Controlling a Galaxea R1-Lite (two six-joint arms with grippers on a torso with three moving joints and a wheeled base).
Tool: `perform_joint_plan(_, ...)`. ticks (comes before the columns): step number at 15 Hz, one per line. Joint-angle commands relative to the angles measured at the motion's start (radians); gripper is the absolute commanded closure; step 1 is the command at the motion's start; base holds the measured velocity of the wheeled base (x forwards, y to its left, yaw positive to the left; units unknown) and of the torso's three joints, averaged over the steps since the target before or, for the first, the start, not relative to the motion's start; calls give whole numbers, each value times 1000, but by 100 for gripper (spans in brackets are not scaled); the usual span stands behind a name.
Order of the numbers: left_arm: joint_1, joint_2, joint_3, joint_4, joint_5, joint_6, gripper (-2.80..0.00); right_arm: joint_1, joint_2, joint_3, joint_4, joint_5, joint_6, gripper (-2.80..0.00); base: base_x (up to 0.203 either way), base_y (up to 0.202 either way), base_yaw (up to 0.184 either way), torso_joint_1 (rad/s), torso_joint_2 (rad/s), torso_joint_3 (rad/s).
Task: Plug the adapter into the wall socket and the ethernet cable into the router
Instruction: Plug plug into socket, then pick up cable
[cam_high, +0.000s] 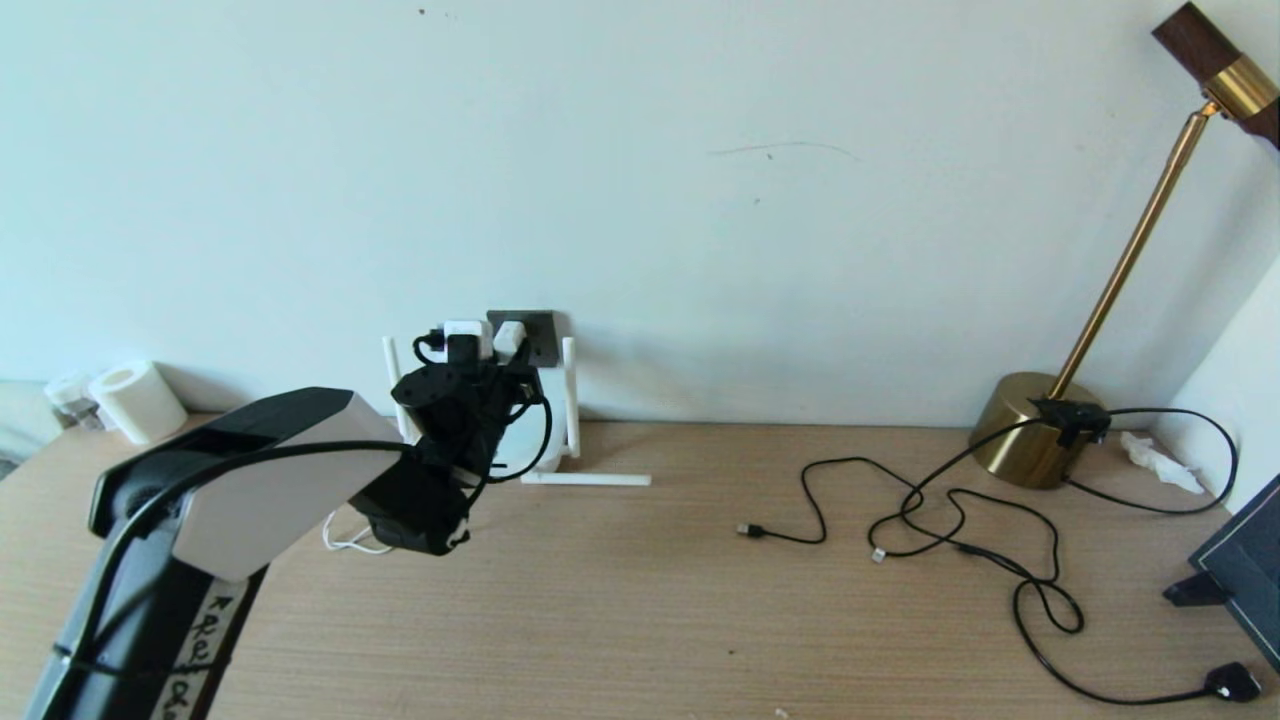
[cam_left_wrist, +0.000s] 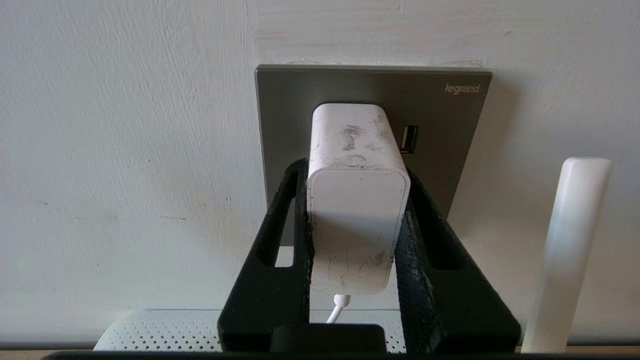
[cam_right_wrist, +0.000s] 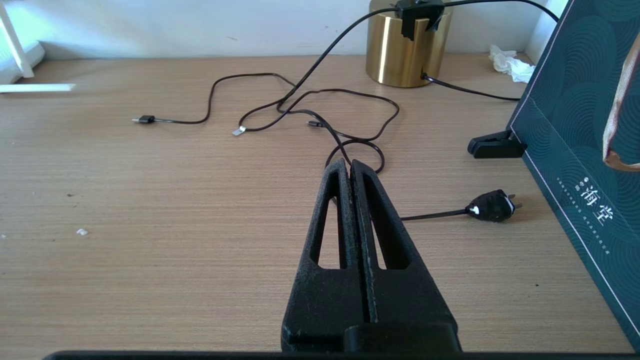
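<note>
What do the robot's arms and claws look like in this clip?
The left arm has a white shell over black joints, a black cable along it and a white label with handwritten marks near its base. The left claw and right claw are matte black, rough-textured, tapered fingers with long cut-out slots.

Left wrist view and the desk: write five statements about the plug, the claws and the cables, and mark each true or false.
1. The left claw is clamped on the adapter. True.
2. The adapter sits against the wall socket. True.
3. The right claw is wide open. False: its fingers are pressed together, holding nothing.
4. The ethernet cable is plugged into the router. False: it lies loose on the desk, its connector end free.
5. The brass lamp stands at the desk's left end. False: it stands at the right end.
</note>
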Motion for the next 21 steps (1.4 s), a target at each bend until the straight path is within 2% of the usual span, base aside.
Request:
perform_joint_plan(1, 0, -11, 4, -12, 0, 0, -280, 0, 0, 0, 0, 0, 0, 0, 0, 0, 0, 0, 0, 0)
perform_joint_plan(7, 0, -30, 11, -19, 0, -3, -280, 0, 0, 0, 0, 0, 0, 0, 0, 0, 0, 0, 0, 0)
perform_joint_plan(11, -8, -54, 65, -32, 0, -3, -280, 0, 0, 0, 0, 0, 0, 0, 0, 0, 0, 0, 0, 0)
perform_joint_plan(18, -14, -235, 315, -58, -22, -10, -280, 0, 0, 0, 0, 0, 0, 0, 0, 0, 0, 0, 0, 0)
perform_joint_plan(21, -15, -377, 435, -58, -23, -10, -280, 0, 0, 0, 0, 0, 0, 0, 0, 0, 0, 0, 0, 0)
